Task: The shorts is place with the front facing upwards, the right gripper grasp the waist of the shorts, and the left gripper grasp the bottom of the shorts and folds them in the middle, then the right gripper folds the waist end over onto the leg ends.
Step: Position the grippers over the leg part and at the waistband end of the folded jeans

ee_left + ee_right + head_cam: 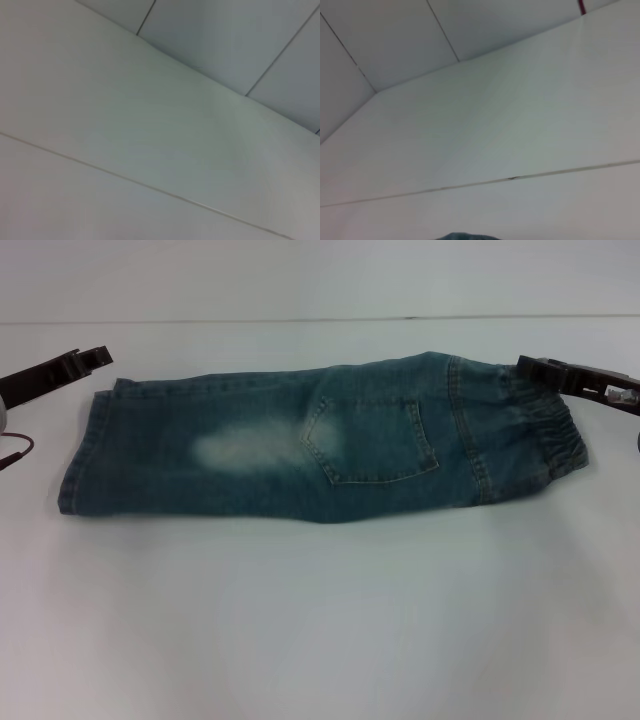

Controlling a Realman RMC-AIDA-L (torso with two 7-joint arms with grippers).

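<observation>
The blue denim shorts [320, 445] lie flat on the white table [320, 620], folded lengthwise, with a back pocket facing up. The elastic waist [545, 430] is on the right and the leg ends [85, 455] are on the left. My left gripper [88, 358] hovers just beyond the far corner of the leg ends, apart from the cloth. My right gripper [535, 367] sits at the far edge of the waist, close to or touching it. A sliver of denim [462, 236] shows at the edge of the right wrist view. The left wrist view shows only table and wall.
The table's far edge [320, 320] meets a pale wall behind the shorts. A red cable [18, 452] hangs by the left arm at the left edge.
</observation>
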